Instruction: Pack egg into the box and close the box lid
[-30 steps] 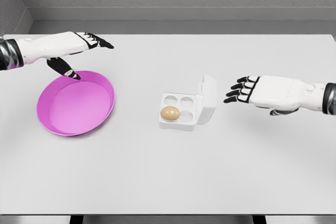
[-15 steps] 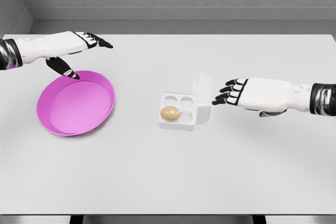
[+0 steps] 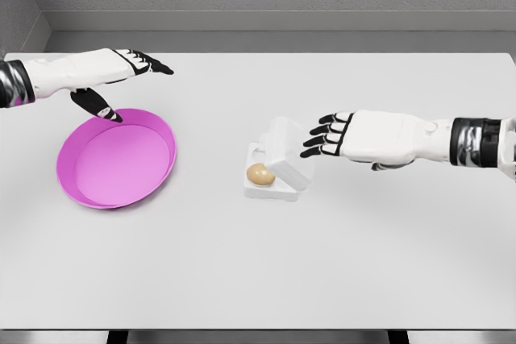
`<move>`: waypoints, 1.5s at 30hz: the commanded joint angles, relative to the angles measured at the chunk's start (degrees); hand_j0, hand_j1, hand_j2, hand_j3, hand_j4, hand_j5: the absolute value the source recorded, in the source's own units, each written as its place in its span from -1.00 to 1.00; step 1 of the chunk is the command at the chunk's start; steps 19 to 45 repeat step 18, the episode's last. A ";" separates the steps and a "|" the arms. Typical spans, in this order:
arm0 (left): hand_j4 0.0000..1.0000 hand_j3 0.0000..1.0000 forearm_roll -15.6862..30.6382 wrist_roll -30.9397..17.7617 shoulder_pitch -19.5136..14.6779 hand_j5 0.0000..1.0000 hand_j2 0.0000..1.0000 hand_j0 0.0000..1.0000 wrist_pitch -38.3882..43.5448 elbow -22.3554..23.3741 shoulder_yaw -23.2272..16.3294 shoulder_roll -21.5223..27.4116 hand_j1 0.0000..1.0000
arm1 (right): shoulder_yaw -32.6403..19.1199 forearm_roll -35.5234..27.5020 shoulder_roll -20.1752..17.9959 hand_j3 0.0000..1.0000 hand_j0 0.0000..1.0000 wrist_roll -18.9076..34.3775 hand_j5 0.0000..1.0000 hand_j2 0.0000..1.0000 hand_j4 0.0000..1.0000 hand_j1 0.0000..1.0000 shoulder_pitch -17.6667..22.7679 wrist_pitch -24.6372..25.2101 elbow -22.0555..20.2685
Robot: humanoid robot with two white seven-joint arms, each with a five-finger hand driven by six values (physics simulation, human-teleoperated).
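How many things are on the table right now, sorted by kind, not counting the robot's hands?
Eggs: 1, the egg in the box
Boxes: 1, the white box with its lid partly lowered
Plates: 1, the pink plate
Total: 3

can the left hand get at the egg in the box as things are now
Probably not easily: the left hand sits far off above the pink bowl, and the box lid, tilted over the egg, covers much of the tray.
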 commanded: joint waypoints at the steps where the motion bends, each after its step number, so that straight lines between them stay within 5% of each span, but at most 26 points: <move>1: 1.00 1.00 0.38 0.03 0.00 1.00 1.00 1.00 0.11 -0.01 0.07 0.04 1.00 | 2.53 -0.26 1.76 1.00 1.00 -0.02 1.00 1.00 1.00 1.00 -0.18 0.14 -0.02; 7: 1.00 1.00 0.38 0.03 0.00 1.00 1.00 1.00 0.11 -0.01 0.07 0.04 1.00 | 2.71 -0.26 2.64 1.00 1.00 -0.02 1.00 1.00 1.00 1.00 -0.88 0.14 0.07; 10: 1.00 1.00 0.46 0.03 0.00 1.00 1.00 1.00 0.11 0.43 -0.10 -0.66 1.00 | -7.47 -0.88 1.94 1.00 1.00 -0.02 1.00 1.00 1.00 1.00 0.26 0.14 2.70; 11: 1.00 1.00 0.46 0.03 0.00 1.00 1.00 1.00 0.11 0.78 -0.19 -0.93 1.00 | -10.21 -5.53 1.85 1.00 1.00 -0.02 1.00 1.00 1.00 1.00 1.67 0.14 5.07; 45: 1.00 1.00 0.46 0.03 0.00 1.00 1.00 1.00 0.11 1.22 -0.19 -1.01 1.00 | -9.86 -6.86 1.06 1.00 1.00 -0.02 1.00 1.00 1.00 1.00 2.46 0.14 5.08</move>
